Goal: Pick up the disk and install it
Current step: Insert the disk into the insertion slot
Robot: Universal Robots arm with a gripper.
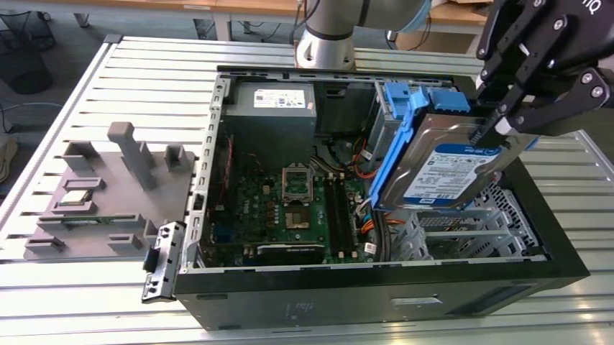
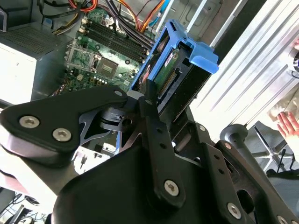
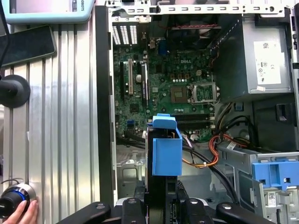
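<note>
Robot arm lifts drive over open PC: the black end effector (image 1: 499,133) of a Universal Robots arm is clamped on the disk (image 1: 449,171). It holds the disk in the air above the open computer case (image 1: 384,291), toward the exterior view's right side of the case. The silver drive hangs tilted, its white label with the blue band turned to the exterior camera. Its blue carrier bracket (image 1: 395,154) runs along the edge on the exterior view's left. Below lies the perforated metal drive cage (image 1: 461,230); whether the disk touches it cannot be told.

In the second wrist view the disk (image 2: 167,70) appears edge-on, its green circuit side showing inside the blue frame, with one black finger (image 2: 150,105) pressed against it. The first wrist view shows the disk (image 3: 166,151) end-on, beside the motherboard (image 3: 163,84).

The grey power supply box (image 1: 273,102) sits in the corner of the case nearest the arm's base (image 1: 326,36), and a second blue caddy (image 1: 427,97) stands in the bay behind the held disk. The case rests on a slatted aluminium tabletop (image 1: 144,86). On the same tabletop a grey fixture block (image 1: 111,183) stands beside the case, at the exterior view's left. In the first wrist view, a person's hand (image 3: 18,212) rests on a round knob (image 3: 11,200).
</note>
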